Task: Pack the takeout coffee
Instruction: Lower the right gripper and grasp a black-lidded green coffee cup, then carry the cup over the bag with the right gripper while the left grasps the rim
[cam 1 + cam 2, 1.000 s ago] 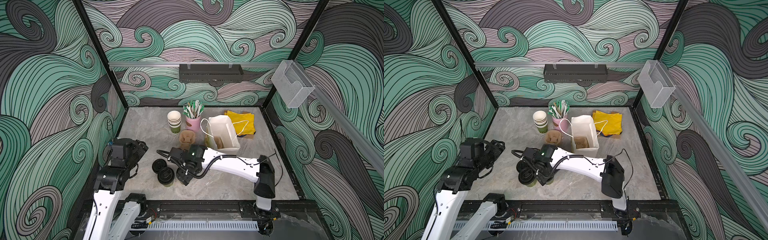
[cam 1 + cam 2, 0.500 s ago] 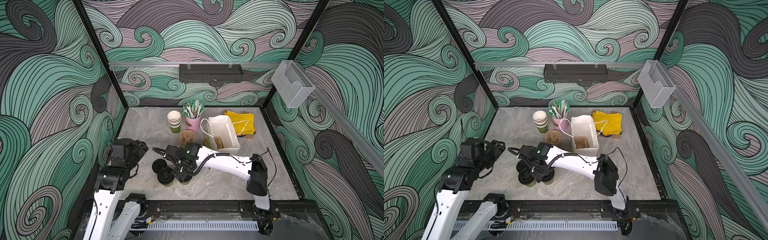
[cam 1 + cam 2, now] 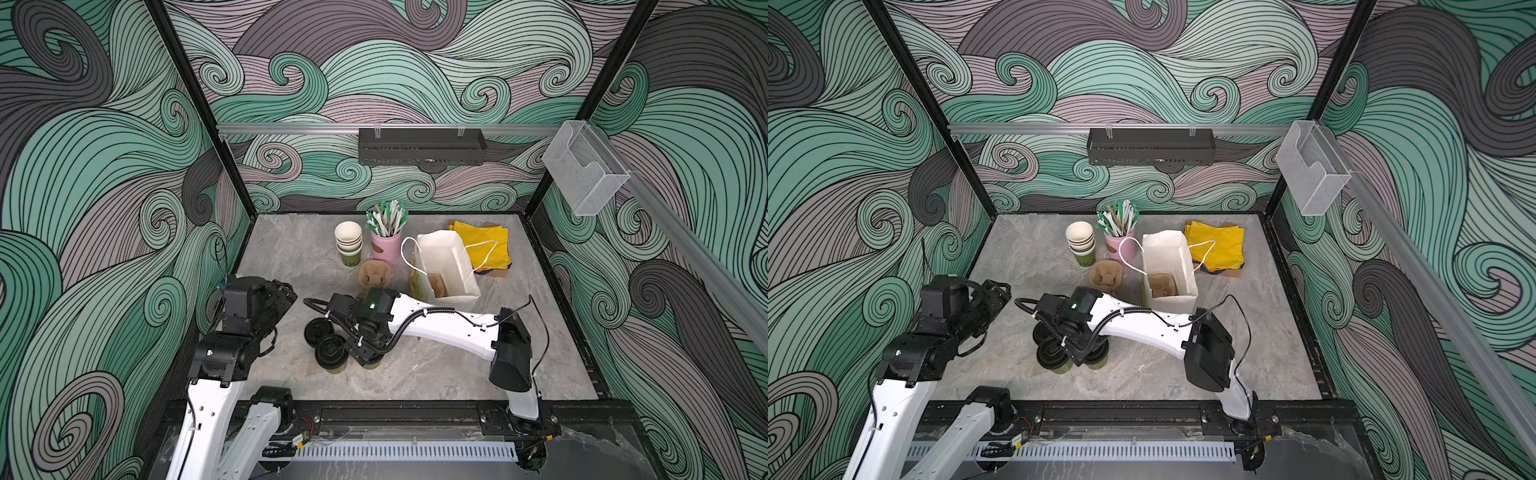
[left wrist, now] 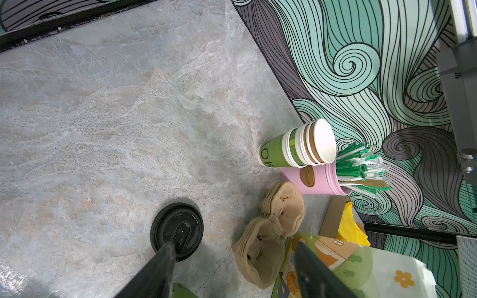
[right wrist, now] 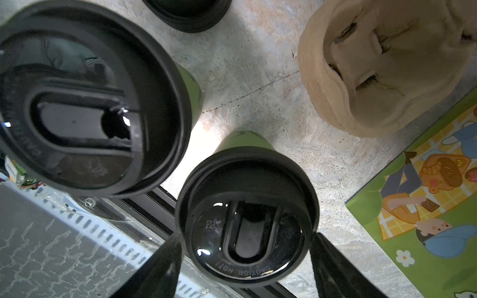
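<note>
Looking down on the tabletop [image 3: 436, 370], we find the takeout coffee near its front edge: two olive-green cups with black lids, upright and just beside each other. The left-hand cup [image 3: 330, 353] stands in plain sight. The right-hand cup [image 5: 247, 214] sits under the right gripper [image 5: 246, 238], whose jaws stand apart, one on either side of the cup's lid. We cannot tell whether they touch it. A loose black lid [image 4: 176, 228] lies flat just behind the two cups.

The left gripper [image 4: 233, 246] hangs over the left part of the tabletop with its jaws apart and nothing between them.

Farther back, a white paper bag [image 3: 453, 266] stands open with a brown carrier inside. A stack of pulp carriers [image 3: 374, 272] lies just beside it. Behind that stand a stack of empty cups [image 3: 348, 245] and a pink cup of straws [image 3: 386, 247].
</note>
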`<state>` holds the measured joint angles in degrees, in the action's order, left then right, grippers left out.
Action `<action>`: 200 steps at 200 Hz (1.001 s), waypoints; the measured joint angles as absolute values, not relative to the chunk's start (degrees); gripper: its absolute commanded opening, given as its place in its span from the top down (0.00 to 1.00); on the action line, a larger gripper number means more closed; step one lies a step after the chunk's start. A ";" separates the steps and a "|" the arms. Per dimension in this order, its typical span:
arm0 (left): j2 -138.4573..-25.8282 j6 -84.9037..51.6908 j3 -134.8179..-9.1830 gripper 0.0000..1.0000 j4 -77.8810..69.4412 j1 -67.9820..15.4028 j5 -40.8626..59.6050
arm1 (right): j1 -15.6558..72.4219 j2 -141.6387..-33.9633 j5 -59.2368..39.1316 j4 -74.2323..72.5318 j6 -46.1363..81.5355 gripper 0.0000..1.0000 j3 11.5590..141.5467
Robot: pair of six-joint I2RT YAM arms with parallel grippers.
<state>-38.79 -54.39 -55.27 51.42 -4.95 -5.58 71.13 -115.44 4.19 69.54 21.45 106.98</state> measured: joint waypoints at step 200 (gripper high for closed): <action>-38.92 -53.54 -55.27 0.26 51.40 -4.95 -5.52 | 71.18 -117.19 4.97 70.46 21.63 0.24 108.09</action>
<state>-38.92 -53.54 -55.27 51.40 -4.95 -5.52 71.18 -117.19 4.97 70.46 21.63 108.09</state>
